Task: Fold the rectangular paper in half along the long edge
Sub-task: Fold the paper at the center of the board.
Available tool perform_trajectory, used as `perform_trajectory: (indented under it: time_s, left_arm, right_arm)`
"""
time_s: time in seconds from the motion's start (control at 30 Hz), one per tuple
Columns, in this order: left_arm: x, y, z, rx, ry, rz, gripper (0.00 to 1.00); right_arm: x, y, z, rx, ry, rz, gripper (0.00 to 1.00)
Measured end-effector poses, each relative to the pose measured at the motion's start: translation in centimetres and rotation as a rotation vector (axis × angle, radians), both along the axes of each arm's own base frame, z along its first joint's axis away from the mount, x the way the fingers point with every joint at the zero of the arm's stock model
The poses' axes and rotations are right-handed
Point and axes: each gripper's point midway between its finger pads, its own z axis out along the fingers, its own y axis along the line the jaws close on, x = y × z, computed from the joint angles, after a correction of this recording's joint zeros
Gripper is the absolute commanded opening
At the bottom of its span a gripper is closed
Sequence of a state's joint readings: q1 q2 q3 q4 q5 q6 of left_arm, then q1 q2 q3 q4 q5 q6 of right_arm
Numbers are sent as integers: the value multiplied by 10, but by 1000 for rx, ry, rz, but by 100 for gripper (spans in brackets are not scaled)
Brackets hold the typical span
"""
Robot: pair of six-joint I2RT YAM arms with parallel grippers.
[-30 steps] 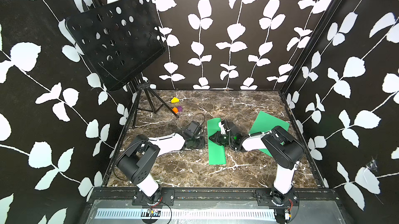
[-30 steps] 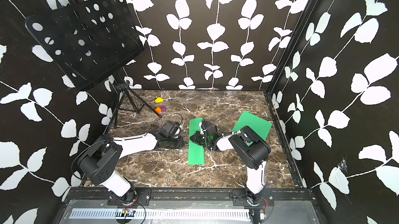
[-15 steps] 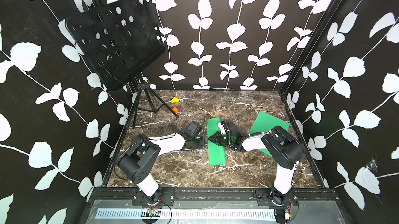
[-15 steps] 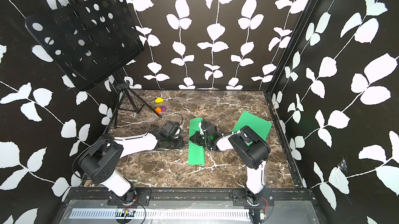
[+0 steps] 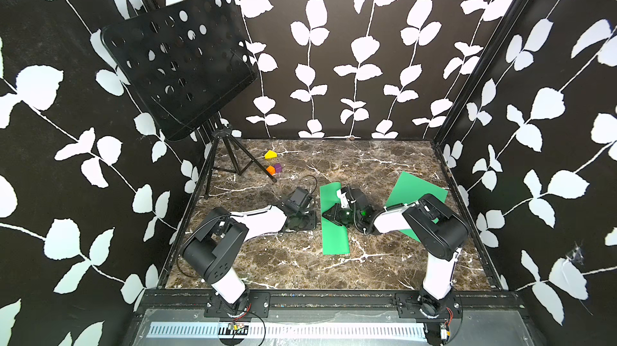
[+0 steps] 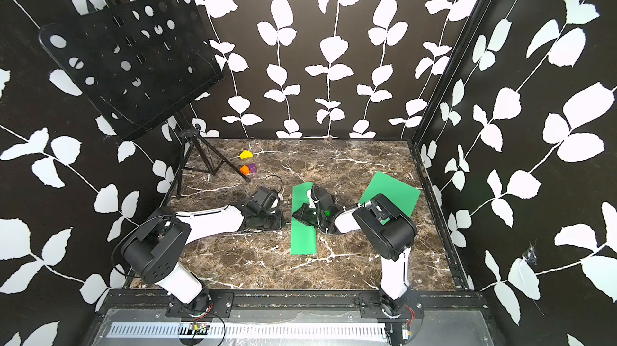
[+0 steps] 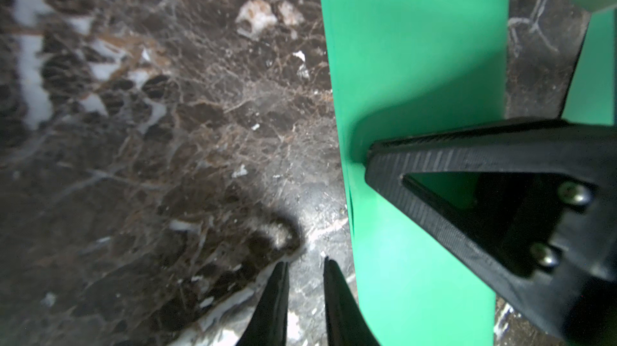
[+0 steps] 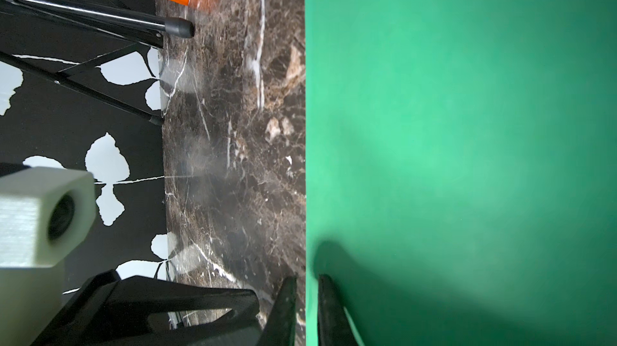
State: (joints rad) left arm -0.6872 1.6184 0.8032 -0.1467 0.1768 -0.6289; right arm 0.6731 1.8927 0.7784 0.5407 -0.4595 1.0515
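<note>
A green paper (image 5: 335, 241) (image 6: 303, 241) lies mid-table as a long, narrow folded strip. My right gripper (image 5: 324, 215) (image 6: 294, 215) lies low across it, and its tips reach the strip's left long edge. In the right wrist view its fingers (image 8: 307, 279) stand a narrow gap apart, with that edge of the paper (image 8: 467, 127) behind the gap. My left gripper (image 5: 312, 219) (image 7: 305, 262) rests on the marble just left of the paper (image 7: 417, 44). It is slightly open, with only bare table between its fingers.
A second green sheet (image 5: 410, 190) (image 6: 394, 190) lies at the right, partly under the right arm. A black music stand (image 5: 177, 60) on a tripod (image 5: 233, 160) fills the back left. Beside its leg sit a yellow block (image 5: 270, 154), an orange block (image 5: 270, 170) and a purple block (image 5: 278, 167).
</note>
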Motion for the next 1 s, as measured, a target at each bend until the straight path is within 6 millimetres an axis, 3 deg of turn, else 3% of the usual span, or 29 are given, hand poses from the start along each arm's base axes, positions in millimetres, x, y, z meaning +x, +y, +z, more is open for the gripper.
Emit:
perform_trajectory:
  time_s: [1.0]
  left_arm:
    - [1,-1,-4,2,3,0,22]
  right_arm:
    - [-6,4,1,20,15,37,15]
